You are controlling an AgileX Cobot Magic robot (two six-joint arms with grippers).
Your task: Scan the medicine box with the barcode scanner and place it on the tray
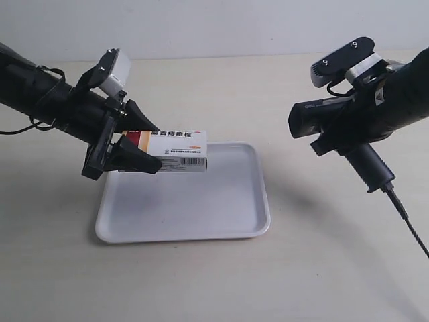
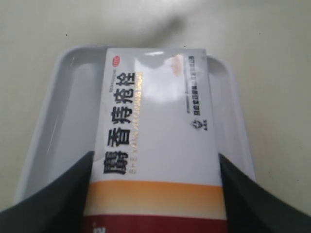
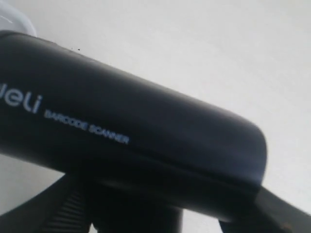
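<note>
My left pincer was clamped on the box, held clear above the tray, its long axis reaching toward the scanner. My right pincer gripped that scanner, head aimed at the box, well apart across the bench.

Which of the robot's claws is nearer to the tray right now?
Left. The left claw holds the medicine box over the tray, above its edge. The right claw grips the barcode scanner off to the side, well clear of the tray.
</note>
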